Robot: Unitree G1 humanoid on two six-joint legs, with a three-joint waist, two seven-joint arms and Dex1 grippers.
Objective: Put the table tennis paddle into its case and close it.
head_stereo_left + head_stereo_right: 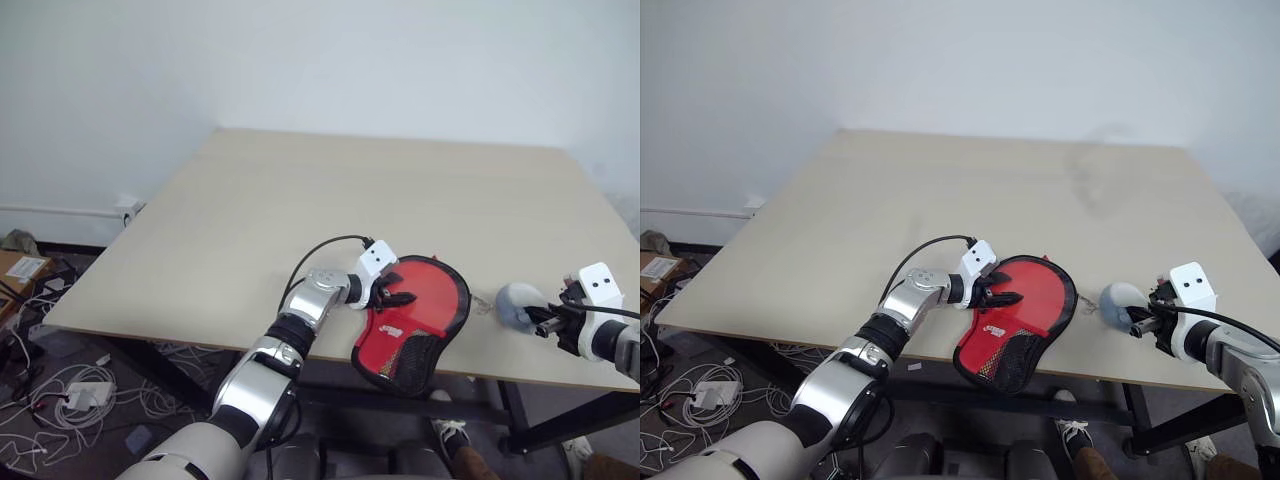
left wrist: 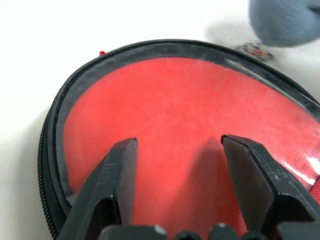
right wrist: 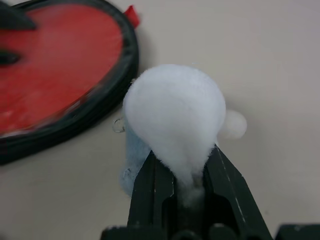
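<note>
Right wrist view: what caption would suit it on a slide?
Right gripper shut on a fluffy white tuft above the table, beside the red case.

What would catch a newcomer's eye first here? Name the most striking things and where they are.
The red case stands out first, lying at the near edge of the pale table with its narrow mesh end hanging over the edge. The left gripper rests over its red face with fingers spread apart. To the right, the right gripper is shut on a fluffy pale-blue and white soft thing.
</note>
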